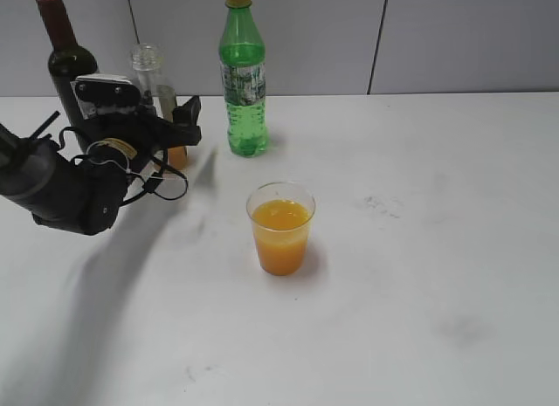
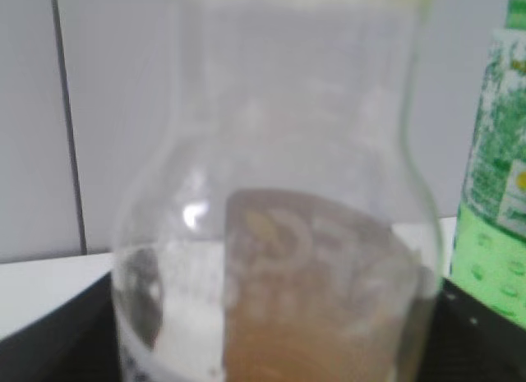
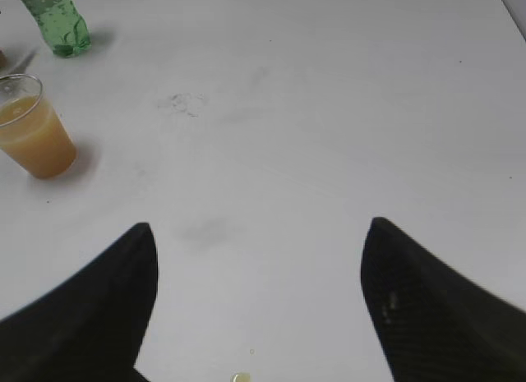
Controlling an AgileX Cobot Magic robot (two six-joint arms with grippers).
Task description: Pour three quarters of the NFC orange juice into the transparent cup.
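The NFC orange juice bottle [image 1: 150,70] stands upright at the back left, mostly empty, with a little orange liquid at its bottom. My left gripper [image 1: 168,131] is open around its lower body; in the left wrist view the bottle [image 2: 279,193] fills the frame, with dark fingers at both lower corners. The transparent cup [image 1: 279,231] stands mid-table, filled with orange juice to well above half; it also shows in the right wrist view [image 3: 31,131]. My right gripper [image 3: 259,275] is open and empty above bare table, out of the exterior view.
A tall green bottle with a yellow cap [image 1: 243,83] stands just right of the juice bottle. A dark wine bottle with a red top [image 1: 65,61] stands just left of it. The white table [image 1: 437,249] carries faint smudges and a small juice drop [image 3: 240,378].
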